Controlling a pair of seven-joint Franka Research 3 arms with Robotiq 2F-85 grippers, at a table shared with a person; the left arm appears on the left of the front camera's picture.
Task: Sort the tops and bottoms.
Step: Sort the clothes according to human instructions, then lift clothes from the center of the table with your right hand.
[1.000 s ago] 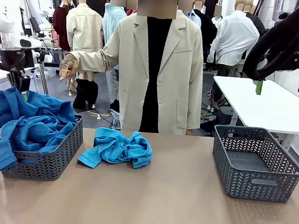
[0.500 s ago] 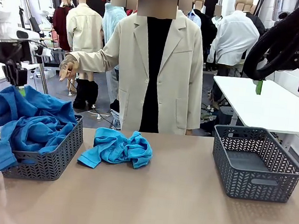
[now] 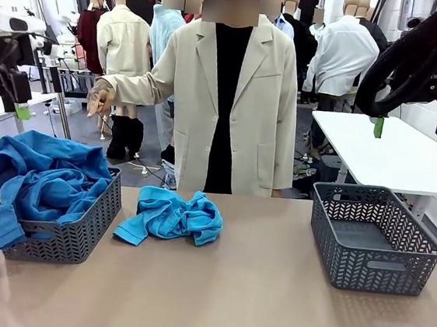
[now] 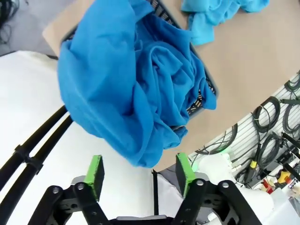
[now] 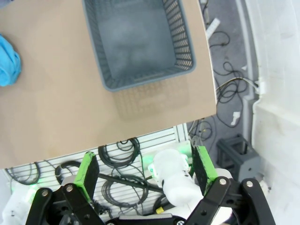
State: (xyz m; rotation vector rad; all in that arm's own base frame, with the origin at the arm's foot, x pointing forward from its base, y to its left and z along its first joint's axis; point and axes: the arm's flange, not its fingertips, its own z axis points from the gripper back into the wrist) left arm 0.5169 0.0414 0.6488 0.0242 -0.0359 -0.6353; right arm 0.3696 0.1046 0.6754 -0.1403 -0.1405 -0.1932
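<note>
Royal blue tops (image 3: 44,184) heaped in left basket (image 3: 78,235); left gripper (image 4: 139,172) above, jaws apart, empty. Right gripper (image 5: 143,169) wide apart over empty right basket (image 5: 140,42).

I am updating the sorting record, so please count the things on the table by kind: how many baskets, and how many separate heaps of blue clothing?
Grey baskets: 2, the left basket and the right basket.
Heaps of blue clothing: 2, the royal blue heap in the left basket and the sky blue heap lying on the table.
Total: 4.

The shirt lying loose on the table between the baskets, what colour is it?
Sky blue shirt, lighter than the royal blue ones in the left basket; clearest in the front view.
</note>
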